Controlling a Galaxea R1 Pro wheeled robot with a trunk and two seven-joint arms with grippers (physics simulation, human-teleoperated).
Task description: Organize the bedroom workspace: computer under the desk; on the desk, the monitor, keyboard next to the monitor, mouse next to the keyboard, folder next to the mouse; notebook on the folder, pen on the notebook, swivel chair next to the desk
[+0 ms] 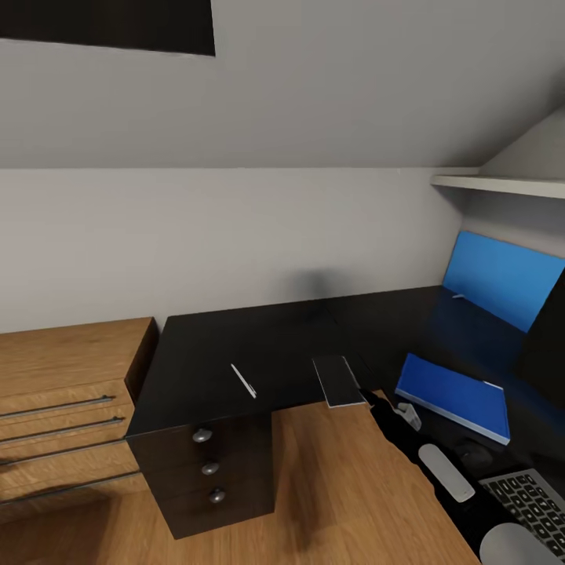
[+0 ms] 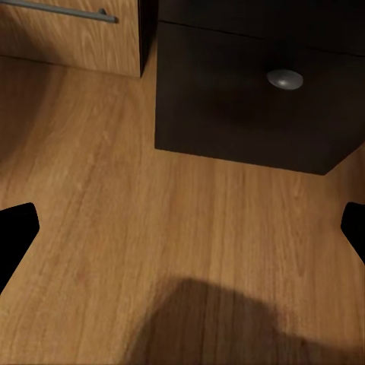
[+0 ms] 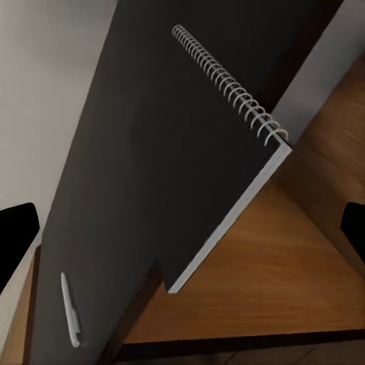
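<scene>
Overhanging the desk (image 1: 235,345) edge, the unlabelled notebook (image 3: 198,152) faces the wide-spread right claw (image 3: 182,228).

A smooth, faintly glossy black desk (image 1: 259,345) is seen beside a grained wooden dresser (image 1: 63,392); a metal wire spiral binds the dark matt notebook (image 3: 190,152).

Showing black end effector fingertips (image 2: 17,232) in both wrist views, plus a black right arm (image 1: 408,443) bearing white-grey oval panels.
</scene>
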